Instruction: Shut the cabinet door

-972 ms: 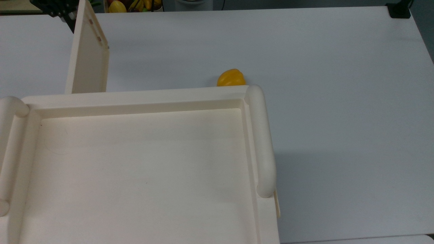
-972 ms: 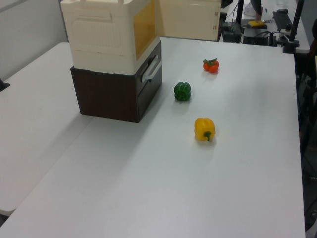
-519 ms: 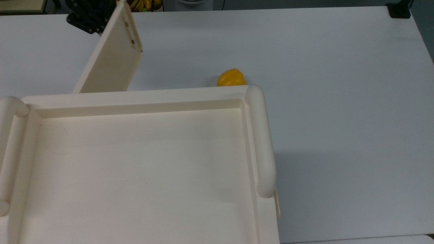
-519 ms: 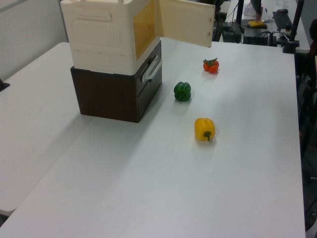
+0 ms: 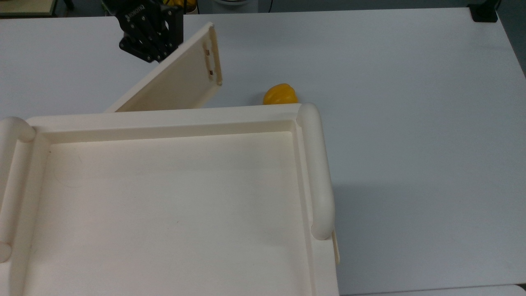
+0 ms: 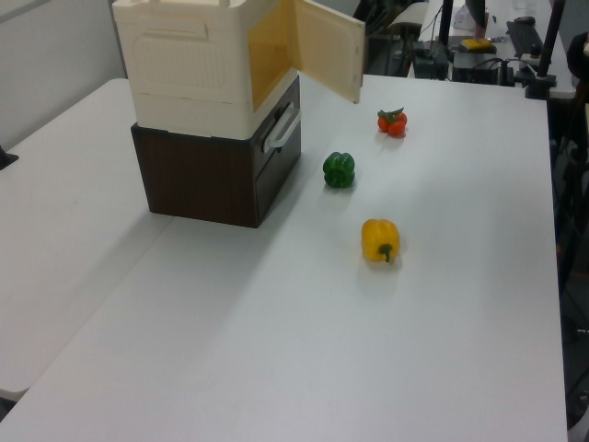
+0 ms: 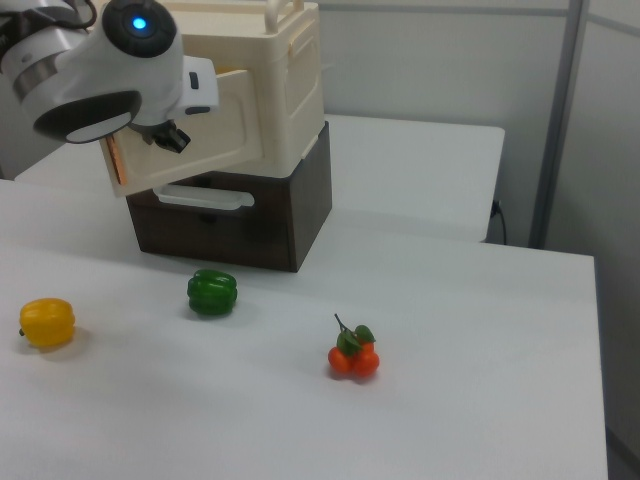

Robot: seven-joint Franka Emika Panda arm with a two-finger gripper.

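My hand [image 5: 150, 39] rests against one flat cream cabinet door [image 5: 176, 82], standing ajar; its fingers are shut. Below it: one boxy cream cabinet [image 6: 189, 64], two glossy peppers and a small bunch of tomatoes on the tabletop [image 6: 442, 350].

My gripper [image 5: 153, 35] is a black blocky housing with small round screw heads across its face and white lettering printed along one edge, too small to read. My arm [image 7: 105, 72] is glossy white with rounded shells, a dark grey oval band at the joint, and a round black cap with a glowing blue light in its centre. A small black fitting sits under the white shell.
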